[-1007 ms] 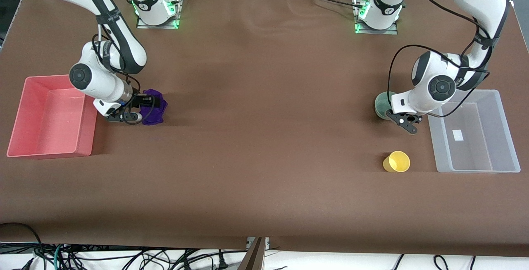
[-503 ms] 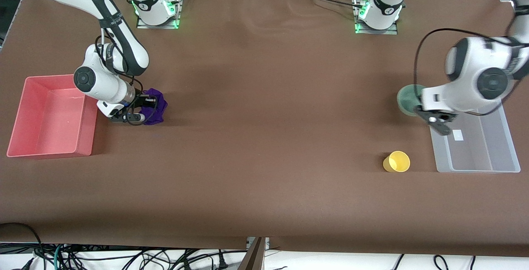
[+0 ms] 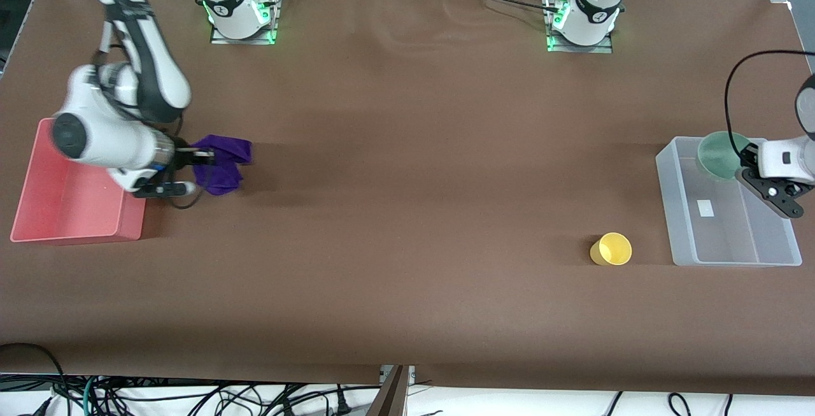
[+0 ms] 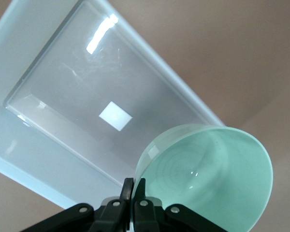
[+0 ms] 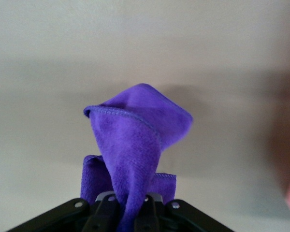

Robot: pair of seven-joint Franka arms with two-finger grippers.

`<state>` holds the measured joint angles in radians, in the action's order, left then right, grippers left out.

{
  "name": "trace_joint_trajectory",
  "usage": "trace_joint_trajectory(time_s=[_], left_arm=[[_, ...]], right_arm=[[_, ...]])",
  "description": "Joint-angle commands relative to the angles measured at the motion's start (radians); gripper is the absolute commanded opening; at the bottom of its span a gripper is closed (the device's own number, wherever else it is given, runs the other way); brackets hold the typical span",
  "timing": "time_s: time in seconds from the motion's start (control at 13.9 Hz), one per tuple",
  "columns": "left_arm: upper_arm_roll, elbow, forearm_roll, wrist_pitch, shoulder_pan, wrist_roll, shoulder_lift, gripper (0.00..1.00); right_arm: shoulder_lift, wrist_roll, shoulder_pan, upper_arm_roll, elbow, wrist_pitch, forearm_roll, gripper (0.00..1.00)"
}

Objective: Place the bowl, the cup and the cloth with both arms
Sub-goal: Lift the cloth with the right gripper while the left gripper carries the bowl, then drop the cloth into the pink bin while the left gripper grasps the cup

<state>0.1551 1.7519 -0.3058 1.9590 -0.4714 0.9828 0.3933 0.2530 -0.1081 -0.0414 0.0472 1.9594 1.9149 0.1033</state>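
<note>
My left gripper (image 3: 744, 164) is shut on the rim of the pale mint-green bowl (image 3: 719, 156) and holds it tilted in the air over the clear bin (image 3: 681, 212). In the left wrist view the bowl (image 4: 217, 174) hangs from my gripper (image 4: 134, 186) above the bin (image 4: 63, 101). My right gripper (image 3: 197, 160) is shut on the purple cloth (image 3: 223, 164) and holds it lifted above the table beside the pink bin (image 3: 38, 212). The cloth (image 5: 135, 145) droops from my right gripper (image 5: 130, 200). The yellow cup (image 3: 611, 249) stands upright on the table beside the clear bin.
The clear bin at the left arm's end holds only a white label (image 3: 705, 208). The pink bin at the right arm's end shows nothing inside. The brown table (image 3: 407, 212) spreads between them.
My left gripper carried the bowl up from the table to over the clear bin. My right gripper lifted the cloth off the table and moved toward the pink bin.
</note>
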Motion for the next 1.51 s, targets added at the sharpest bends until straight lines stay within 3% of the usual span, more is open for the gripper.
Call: trace_joint_trajectory(time_s=[0.0,0.14,0.36,0.43,0.5,0.72,0.93,1.22,1.44], left_arm=[[0.014,-0.074,-0.026,0.102,-0.041,0.043,0.142,0.0],[0.014,-0.074,-0.026,0.181,-0.07,0.076,0.197,0.0],[0.014,-0.072,-0.024,0.236,-0.084,0.08,0.239,0.0],[0.014,-0.074,-0.024,0.242,-0.087,0.079,0.243,0.45],[0.014,-0.074,-0.021,0.241,-0.088,0.08,0.243,0.99],[0.024,-0.077,-0.004,0.192,-0.087,0.079,0.179,1.0],[0.11,-0.129,0.069,0.049,-0.084,0.013,0.104,1.0],[0.28,-0.183,0.07,-0.031,-0.05,-0.437,0.116,1.0],[0.279,-0.184,0.054,0.027,0.075,-0.79,0.176,1.0]], right_arm=[[0.002,-0.108,-0.012,-0.071,-0.19,-0.265,-0.051,0.0],[0.0,-0.223,-0.012,-0.14,-0.276,-0.377,-0.121,0.0],[0.012,-0.411,-0.014,-0.26,-0.286,-0.363,-0.194,0.0],[0.015,-0.464,-0.015,-0.291,-0.286,-0.328,-0.206,0.0],[0.026,-0.504,-0.02,-0.318,-0.284,-0.301,-0.206,0.0],[0.096,-0.542,-0.04,-0.352,-0.277,-0.199,-0.208,0.0],[0.188,-0.545,-0.077,-0.352,-0.275,-0.128,-0.205,0.0],[0.261,-0.544,-0.1,-0.352,-0.26,-0.079,-0.195,0.0],[0.282,-0.544,-0.1,-0.365,-0.229,-0.025,-0.192,0.0]])
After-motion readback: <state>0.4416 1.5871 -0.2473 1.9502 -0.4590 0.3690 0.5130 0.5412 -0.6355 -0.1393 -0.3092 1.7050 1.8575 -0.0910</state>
